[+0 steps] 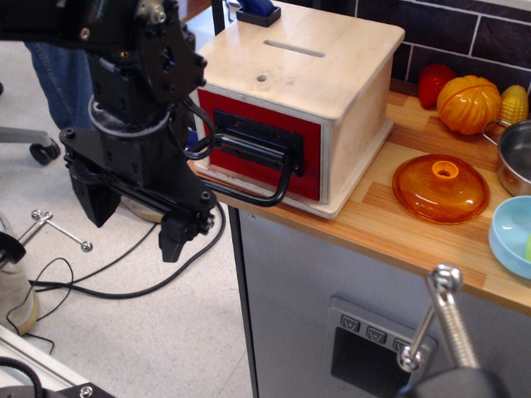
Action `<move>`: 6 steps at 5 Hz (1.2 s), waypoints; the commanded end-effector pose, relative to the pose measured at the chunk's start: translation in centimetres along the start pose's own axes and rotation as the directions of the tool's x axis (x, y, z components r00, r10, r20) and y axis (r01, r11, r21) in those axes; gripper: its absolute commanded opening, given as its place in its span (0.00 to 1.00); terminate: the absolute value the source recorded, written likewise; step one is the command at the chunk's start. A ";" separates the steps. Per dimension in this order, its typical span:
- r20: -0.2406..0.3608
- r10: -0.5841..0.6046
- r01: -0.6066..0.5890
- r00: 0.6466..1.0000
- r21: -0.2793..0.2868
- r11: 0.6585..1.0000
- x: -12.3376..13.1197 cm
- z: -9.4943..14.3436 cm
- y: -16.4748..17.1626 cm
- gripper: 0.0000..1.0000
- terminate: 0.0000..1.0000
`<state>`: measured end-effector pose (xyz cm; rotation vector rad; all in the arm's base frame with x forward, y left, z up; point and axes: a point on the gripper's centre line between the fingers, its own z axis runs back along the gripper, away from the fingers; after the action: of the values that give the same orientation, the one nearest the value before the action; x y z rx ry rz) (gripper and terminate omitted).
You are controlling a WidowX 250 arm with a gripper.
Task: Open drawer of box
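The light plywood box stands on the wooden counter, with a slot and a small hole in its top. The drawer has a glossy red front that looks flush with the box face. Its large black loop handle sticks out toward me from a black plate. My black gripper hangs to the left of the box, beyond the counter edge and a little below the handle. Its two fingers point down, spread wide apart and empty. The gripper body overlaps the handle's left end in this view; I cannot tell whether they touch.
An orange glass lid, a blue bowl and a steel pot lie right of the box. Toy vegetables stand at the back wall. A blue object sits on the box top. A metal rod rises in the foreground. Cables lie on the floor.
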<state>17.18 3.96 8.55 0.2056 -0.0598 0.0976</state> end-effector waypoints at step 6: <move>0.285 0.017 0.003 0.958 -0.068 0.998 8.7 -2.3 -2.7 1.00 0.00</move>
<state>26.38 2.45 5.52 0.1603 -0.3573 0.0704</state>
